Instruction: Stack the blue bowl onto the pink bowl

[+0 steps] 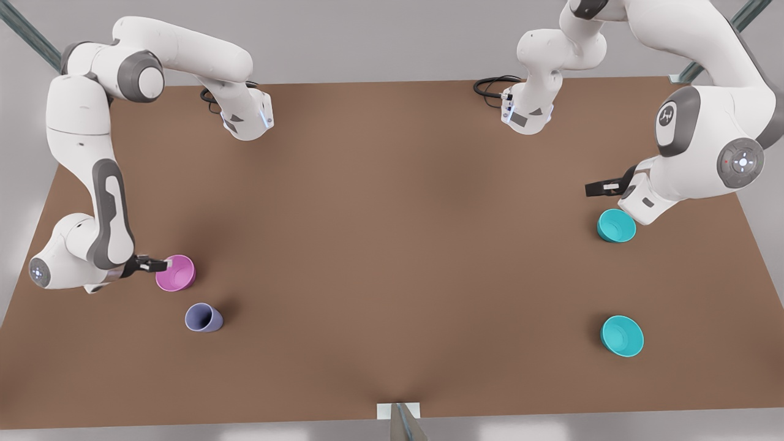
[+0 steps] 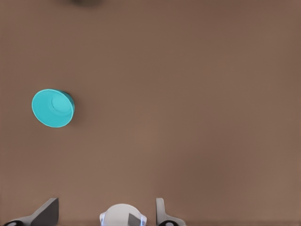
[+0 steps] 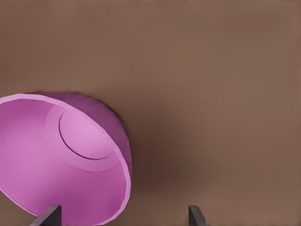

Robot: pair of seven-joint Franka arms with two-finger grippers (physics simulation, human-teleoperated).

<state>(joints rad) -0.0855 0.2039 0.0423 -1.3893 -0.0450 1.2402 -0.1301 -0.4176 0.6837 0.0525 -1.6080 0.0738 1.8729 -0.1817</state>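
Note:
The pink bowl (image 1: 176, 273) stands at the front view's left, and fills the left part of the right wrist view (image 3: 61, 160). My right gripper (image 1: 160, 264) is open at its rim, with one edge of the bowl between the fingers (image 3: 121, 217). Two look-alike blue bowls stand at the front view's right, one farther back (image 1: 616, 225) and one nearer the front edge (image 1: 621, 335). My left gripper (image 1: 589, 188) hovers open just behind the farther one, holding nothing. The left wrist view shows one blue bowl (image 2: 52, 108) off to the side of the open fingers (image 2: 104, 214); I cannot tell which bowl it is.
A periwinkle-lavender cup (image 1: 204, 318) stands just in front of the pink bowl. The brown table (image 1: 392, 245) has a wide bare middle. Both arm bases (image 1: 248, 119) (image 1: 527, 113) sit at the far edge with black cables.

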